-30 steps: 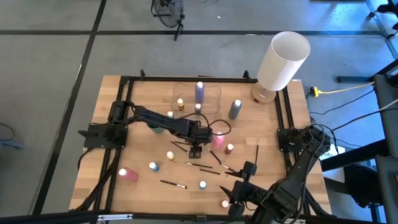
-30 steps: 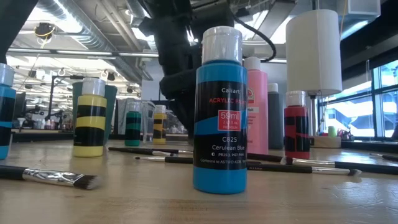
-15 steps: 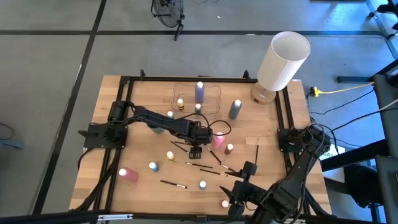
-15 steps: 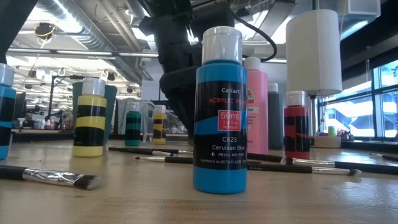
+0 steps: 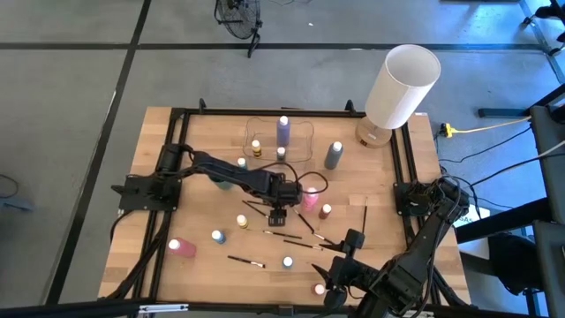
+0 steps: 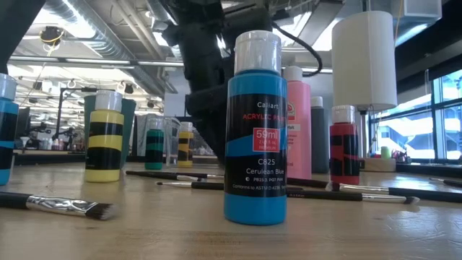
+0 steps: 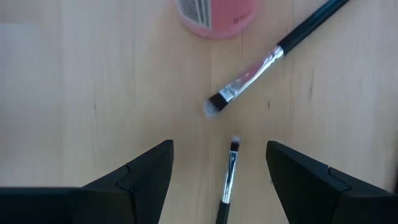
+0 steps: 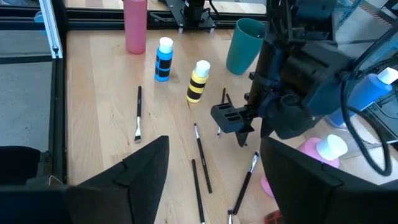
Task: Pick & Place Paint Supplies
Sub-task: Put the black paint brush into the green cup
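Note:
My left gripper [image 7: 221, 177] hangs open, pointing steeply down over the table's middle [image 5: 276, 215]. Its fingers stand on either side of a thin dark-handled paintbrush [image 7: 227, 180] that lies flat on the wood, and they do not touch it. A second brush with a silver ferrule [image 7: 249, 73] and a pink bottle [image 7: 214, 12] lie just beyond. More brushes [image 5: 296, 238] and small paint bottles [image 5: 217, 236] are scattered on the table. My right gripper [image 8: 214, 180] waits open, raised above the near right part of the table [image 5: 353, 240].
A big white lamp [image 5: 402, 88] stands at the far right. A clear tray [image 5: 300, 132] in the far middle holds a purple bottle [image 5: 283, 131]. A teal cup [image 8: 245, 46], a grey bottle [image 5: 333, 155] and a blue bottle [image 6: 255, 126] stand around; black rails [image 5: 406, 150] edge the table.

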Motion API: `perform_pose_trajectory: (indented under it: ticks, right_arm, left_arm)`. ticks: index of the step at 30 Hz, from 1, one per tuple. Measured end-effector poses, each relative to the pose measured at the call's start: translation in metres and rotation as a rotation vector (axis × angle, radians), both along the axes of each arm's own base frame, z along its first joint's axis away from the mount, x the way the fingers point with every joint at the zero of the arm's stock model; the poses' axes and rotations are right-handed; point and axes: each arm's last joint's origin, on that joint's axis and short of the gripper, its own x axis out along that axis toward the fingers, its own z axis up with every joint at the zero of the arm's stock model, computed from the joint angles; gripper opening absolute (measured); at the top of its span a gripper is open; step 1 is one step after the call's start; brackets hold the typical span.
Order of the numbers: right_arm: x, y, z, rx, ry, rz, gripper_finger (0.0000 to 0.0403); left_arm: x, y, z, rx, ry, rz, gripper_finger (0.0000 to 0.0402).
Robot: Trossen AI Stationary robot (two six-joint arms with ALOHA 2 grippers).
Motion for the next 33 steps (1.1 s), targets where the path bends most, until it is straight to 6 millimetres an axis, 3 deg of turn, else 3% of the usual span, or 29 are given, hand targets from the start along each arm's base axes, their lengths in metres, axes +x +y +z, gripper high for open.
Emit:
perform_pose_trajectory:
  ticks: [14,33]
  right_arm:
    - [0.0,0.001,0.0,0.009,0.002,0.003,0.0257]
    - [0.0,0.001,0.0,0.01,0.001,0.002,0.0257]
  left_arm:
    - [0.005,0.006,-0.014,-0.003,0.016,0.015,0.0253]
    - [0.004,0.009,-0.017,-0.037,0.03,0.033,0.0252]
